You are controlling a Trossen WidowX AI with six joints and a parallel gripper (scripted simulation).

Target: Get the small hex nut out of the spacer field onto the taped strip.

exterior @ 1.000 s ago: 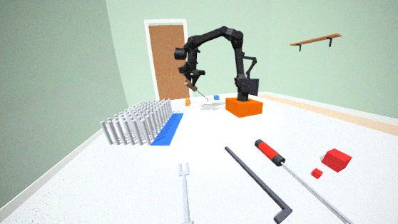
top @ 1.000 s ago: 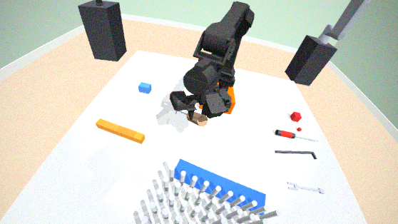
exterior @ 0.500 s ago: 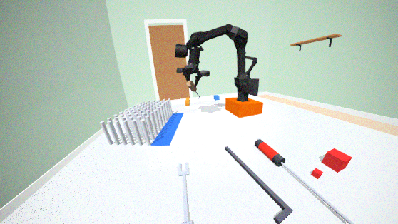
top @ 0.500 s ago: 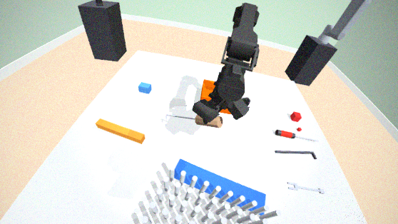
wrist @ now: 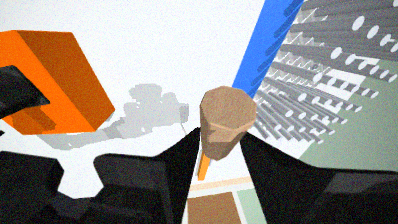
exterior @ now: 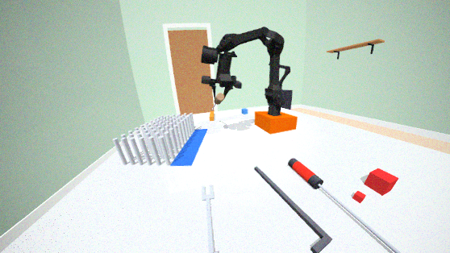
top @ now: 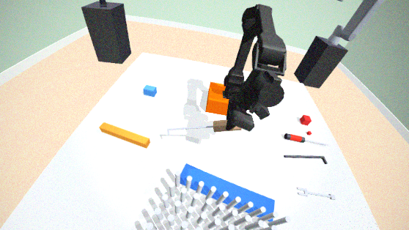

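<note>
Standing at the near side of the top view, the metal spacers (top: 213,190) (exterior: 121,151) (wrist: 358,23) form a dense upright field, with the blue strip (top: 234,184) (exterior: 186,155) (wrist: 257,47) along its far edge. Left of the arm lie an orange bar (top: 124,135) (exterior: 212,116) (wrist: 203,167) and, farther off, a blue block (top: 149,91) (exterior: 244,111); the orange base (top: 216,106) (exterior: 266,122) (wrist: 65,75) is just beyond the grip. Down the right side, from far to near, come a red cube (top: 305,120) (exterior: 381,181), a tiny red block (top: 309,132) (exterior: 359,197), a red-and-black screwdriver (top: 295,138) (exterior: 305,173), a dark bent rod (top: 304,157) (exterior: 290,203) and an open-ended wrench (top: 316,193) (exterior: 209,217). The hex nut cannot be made out among the spacers. The gripper (top: 234,122) (exterior: 219,97) (wrist: 219,132) is clamped on the faceted wooden handle (top: 221,126) (exterior: 219,98) (wrist: 228,107) of the hooked tool, which is off the table, outside the spacer field on its far side. Its thin pale shaft (top: 192,128) ends in a small bend. Its long axis runs roughly left to right, handle on the right, bent tip pointing left.
</note>
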